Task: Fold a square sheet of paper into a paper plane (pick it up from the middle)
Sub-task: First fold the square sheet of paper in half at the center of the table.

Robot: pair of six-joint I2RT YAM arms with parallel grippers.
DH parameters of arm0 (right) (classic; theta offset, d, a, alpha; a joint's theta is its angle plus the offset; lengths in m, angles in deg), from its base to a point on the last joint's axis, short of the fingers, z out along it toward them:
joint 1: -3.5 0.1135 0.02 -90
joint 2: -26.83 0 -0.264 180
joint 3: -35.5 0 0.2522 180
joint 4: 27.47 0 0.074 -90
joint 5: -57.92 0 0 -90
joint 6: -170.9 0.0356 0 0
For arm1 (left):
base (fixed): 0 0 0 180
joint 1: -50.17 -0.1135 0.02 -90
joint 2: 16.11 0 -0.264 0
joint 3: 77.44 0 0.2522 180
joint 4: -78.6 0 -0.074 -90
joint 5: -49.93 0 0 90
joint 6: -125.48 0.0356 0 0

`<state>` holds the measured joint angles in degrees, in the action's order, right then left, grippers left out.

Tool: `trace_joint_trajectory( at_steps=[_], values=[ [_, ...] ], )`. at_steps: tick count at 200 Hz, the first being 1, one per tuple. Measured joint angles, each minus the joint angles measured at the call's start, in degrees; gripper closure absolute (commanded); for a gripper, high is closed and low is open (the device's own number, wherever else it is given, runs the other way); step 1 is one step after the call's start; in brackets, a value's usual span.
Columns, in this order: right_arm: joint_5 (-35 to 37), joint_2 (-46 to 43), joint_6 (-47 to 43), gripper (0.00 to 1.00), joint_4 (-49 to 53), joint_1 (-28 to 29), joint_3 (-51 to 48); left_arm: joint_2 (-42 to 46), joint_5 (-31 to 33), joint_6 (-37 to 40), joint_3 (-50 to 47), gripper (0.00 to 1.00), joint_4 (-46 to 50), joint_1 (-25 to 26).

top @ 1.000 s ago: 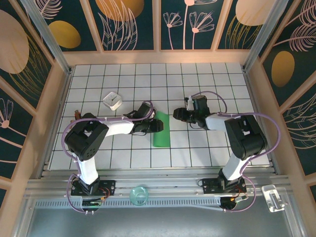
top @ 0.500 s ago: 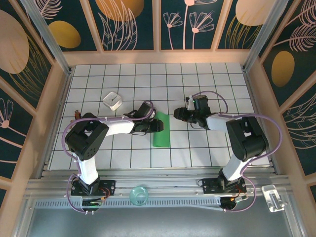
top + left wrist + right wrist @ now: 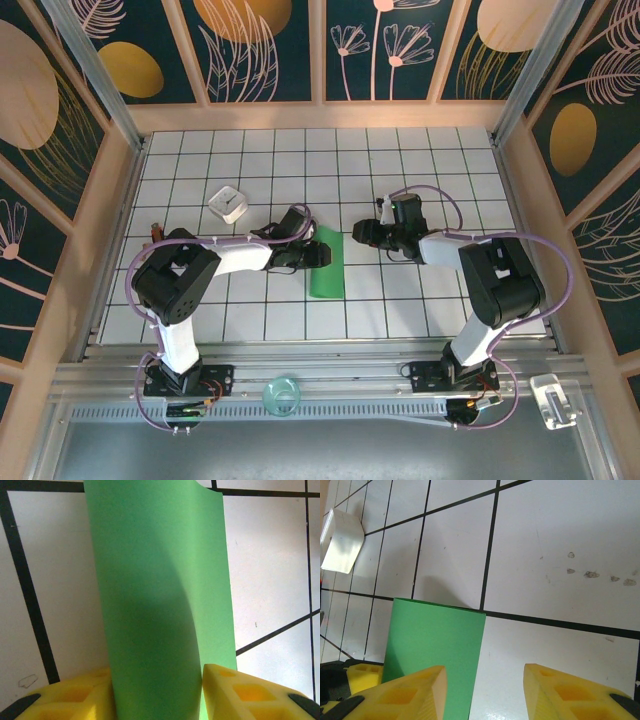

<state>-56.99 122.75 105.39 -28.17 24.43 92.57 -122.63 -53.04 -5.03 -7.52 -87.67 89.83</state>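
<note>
Left hand (image 3: pixel 320 256) is part open over the paper (image 3: pixel 326 275). In its wrist view the green sheet bulges up between the two yellow fingers (image 3: pixel 75 697) and touches both. Right hand (image 3: pixel 358 232) stands open with nothing held, and bare white tile shows in the gap.

Surface (image 3: pixel 430 170): white tiles with dark grid lines. Both hands are over its middle, pointing toward each other.

Paper: bright green, folded to a long rectangle. It lies near the middle of the surface, with its long side running from the near edge toward the far wall. The left hand sits at its far left edge, and the near end lies flat on the tiles. The right hand is just beside the far right corner. In the right wrist view one finger overlaps the sheet; I cannot tell whether it touches.

Clock (image 3: pixel 229 203): small, white, square. It sits to the far left of the paper, well apart from it.
</note>
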Motion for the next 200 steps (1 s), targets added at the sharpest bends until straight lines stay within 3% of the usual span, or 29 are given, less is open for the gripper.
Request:
trace_joint_trajectory(
  at_steps=[130, 200],
  values=[
    [0.0, 0.0, 0.0, 0.56, 0.2, 0.0, 0.0, 0.3, 1.4, 1.6, -0.2, 0.55, 0.5, 0.3],
    [0.0, 0.0, 0.0, 0.56, 0.2, 0.0, 0.0, 1.5, 0.1, 4.4, -1.4, 0.55, 1.0, -2.0]
  ],
)
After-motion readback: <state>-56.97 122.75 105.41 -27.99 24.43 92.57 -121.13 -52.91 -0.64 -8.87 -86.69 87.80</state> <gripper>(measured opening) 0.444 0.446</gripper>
